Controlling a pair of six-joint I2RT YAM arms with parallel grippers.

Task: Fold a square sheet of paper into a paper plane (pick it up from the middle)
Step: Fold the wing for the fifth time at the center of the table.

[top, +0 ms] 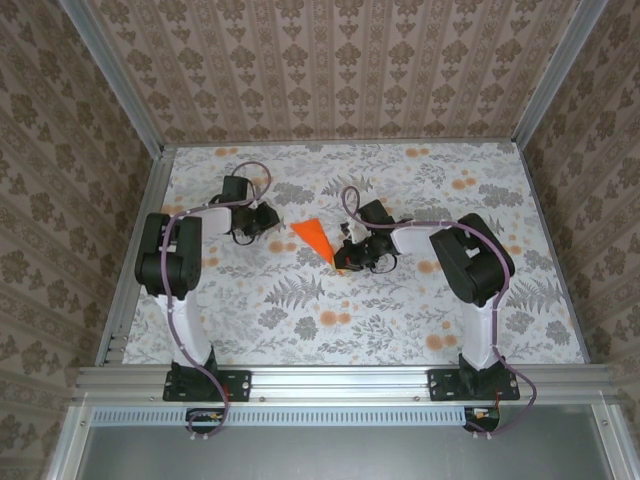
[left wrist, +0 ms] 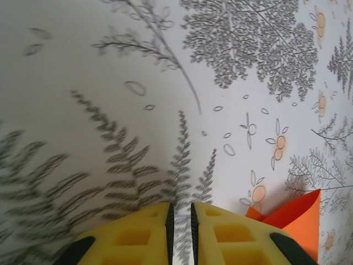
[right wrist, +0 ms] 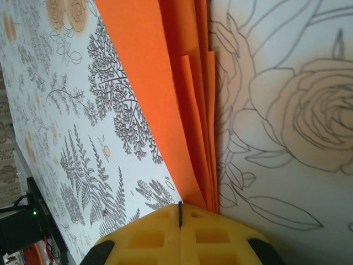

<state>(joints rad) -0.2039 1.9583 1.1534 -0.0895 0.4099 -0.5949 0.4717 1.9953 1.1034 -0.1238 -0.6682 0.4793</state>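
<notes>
Floral-print table [top: 300,330], patterned walls [top: 330,70]; one orange paper plane [top: 314,238]; my left gripper [left wrist: 180,221] barely ajar, empty; my right gripper [right wrist: 180,215] closed at its tip (two grippers counted).

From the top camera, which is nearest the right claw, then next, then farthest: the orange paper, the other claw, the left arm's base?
1. Folded orange paper: at the tips of the right gripper, just left.
2. Left gripper: farther left, beyond the paper.
3. Left arm's base: bottom left, at the near edge.
</notes>
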